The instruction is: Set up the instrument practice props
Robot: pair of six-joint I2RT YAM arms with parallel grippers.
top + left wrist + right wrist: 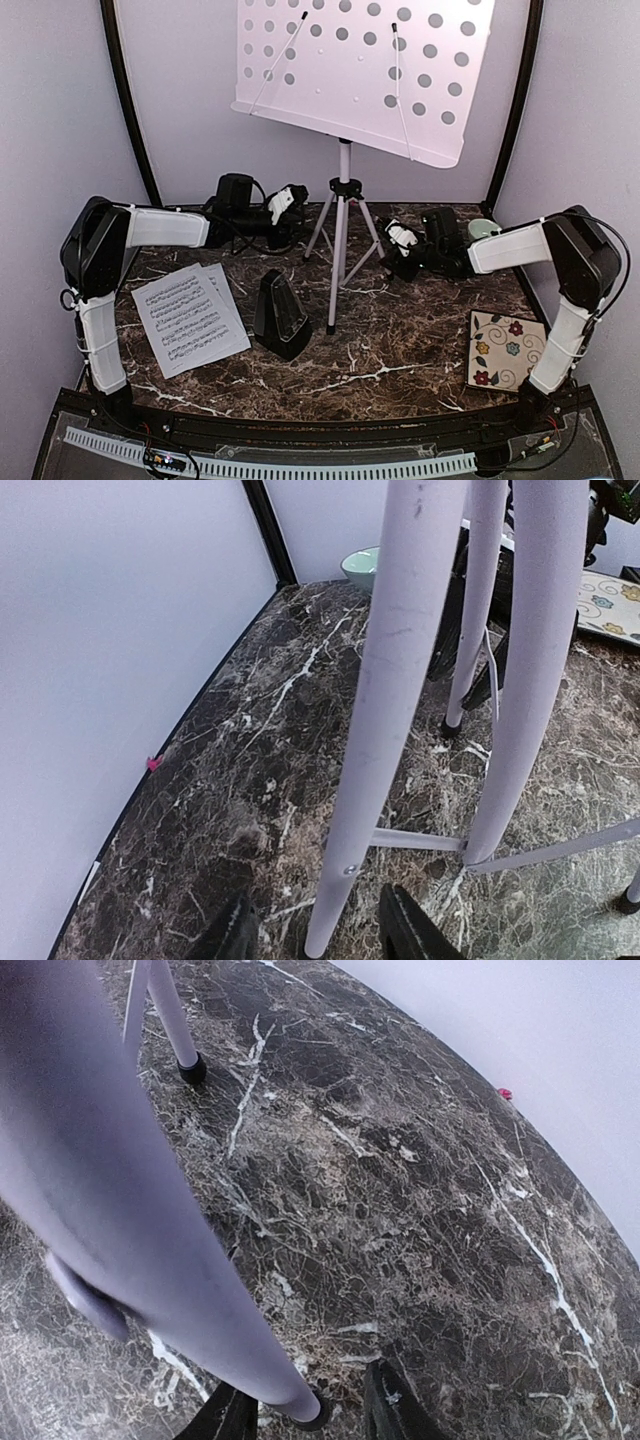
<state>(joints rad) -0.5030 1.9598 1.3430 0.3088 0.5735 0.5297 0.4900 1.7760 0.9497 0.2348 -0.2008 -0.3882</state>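
Note:
The white music stand stands at the back middle, its hole-dotted desk [365,70] on a silver pole [343,200] with tripod legs. Two music sheets [190,315] lie front left, and the black pyramid metronome [281,315] stands beside them. My left gripper [293,203] is by the stand's left leg. In the left wrist view it [320,942] is open, with the foot of a leg [400,700] between the fingers, apart from both. My right gripper [398,240] is by the right leg. In the right wrist view it [305,1415] is open around that leg's foot [300,1400].
A pale green bowl [484,229] sits at the back right behind my right arm, and also shows in the left wrist view [360,565]. A floral tile [508,350] lies front right. White walls with black corner posts close in the dark marble table [400,350].

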